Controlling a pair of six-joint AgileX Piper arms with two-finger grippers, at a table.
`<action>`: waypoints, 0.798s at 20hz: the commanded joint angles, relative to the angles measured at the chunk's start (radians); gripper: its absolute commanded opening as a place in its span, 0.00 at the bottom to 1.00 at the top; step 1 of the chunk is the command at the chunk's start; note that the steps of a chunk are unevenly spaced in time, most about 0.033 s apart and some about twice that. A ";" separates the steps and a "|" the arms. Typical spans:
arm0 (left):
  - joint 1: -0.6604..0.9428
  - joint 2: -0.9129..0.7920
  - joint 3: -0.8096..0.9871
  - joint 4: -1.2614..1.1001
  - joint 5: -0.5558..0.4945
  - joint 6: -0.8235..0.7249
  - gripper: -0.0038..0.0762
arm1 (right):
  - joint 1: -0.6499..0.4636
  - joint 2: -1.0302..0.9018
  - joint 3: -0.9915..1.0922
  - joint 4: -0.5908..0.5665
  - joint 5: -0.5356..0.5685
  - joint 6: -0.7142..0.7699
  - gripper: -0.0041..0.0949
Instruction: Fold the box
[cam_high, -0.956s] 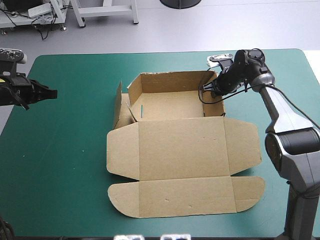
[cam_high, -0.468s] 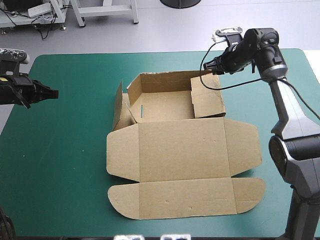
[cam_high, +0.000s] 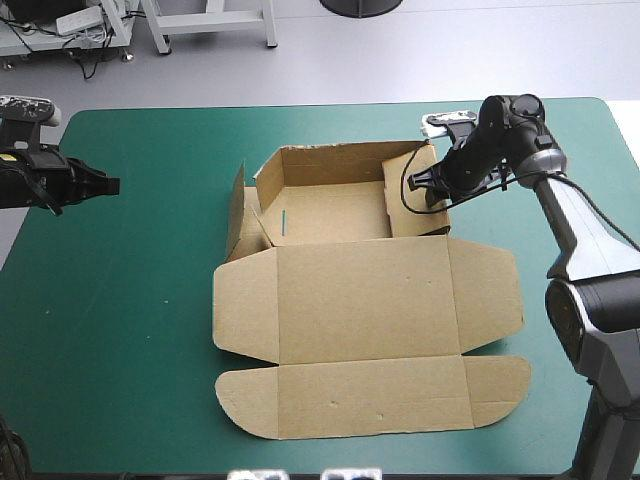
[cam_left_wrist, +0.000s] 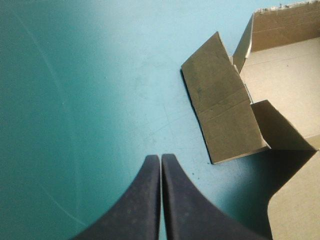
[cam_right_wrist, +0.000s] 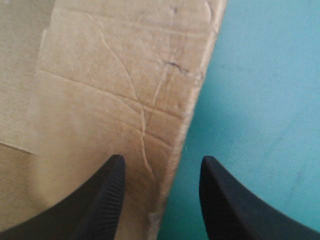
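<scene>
Left gripper (cam_high: 105, 185): hovers near the left edge of the surface (cam_high: 130, 330), well apart from the box (cam_high: 365, 300). Its fingers are pressed together into one point and hold nothing. We judge it sits out there to leave the other arm free way. It points toward the box's left side.

Left flap (cam_high: 238, 215): stands splayed outward from the tray, not tucked. The back wall (cam_high: 335, 158) is raised. The lid (cam_high: 360, 285) lies flat toward the near edge, with its rounded tuck flap (cam_high: 370, 395) beyond it.

Right flap (cam_high: 415, 205): leans inward over the tray floor. The right gripper (cam_high: 428, 188) is at its outer edge, fingers apart at middling width, holding nothing. In the wrist view one finger is over the board and the other over bare cover, with the flap's edge running between them. We cannot tell whether either finger touches the board.

Judgement: the gripper straddles that edge so it can take or push the flap and set the right wall. The left wall is not yet done, so we put the task about midway.

Surface: flat teal-green cover, with the box at centre, its tray toward the far edge.

Room to work: broad bare cover left of the box, a narrower strip to its right. We judge both enough for an arm to come in low from the side.
</scene>
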 joint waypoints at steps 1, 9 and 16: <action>0.000 -0.026 -0.029 -0.056 -0.040 0.002 0.04 | -0.006 -0.027 -0.006 0.020 -0.004 -0.019 0.49; 0.000 -0.026 -0.029 -0.056 -0.047 0.006 0.04 | -0.006 0.044 -0.021 0.167 -0.063 -0.069 0.05; 0.002 -0.026 -0.029 -0.084 -0.189 0.002 0.04 | -0.044 -0.157 -0.172 0.187 -0.037 -0.060 0.05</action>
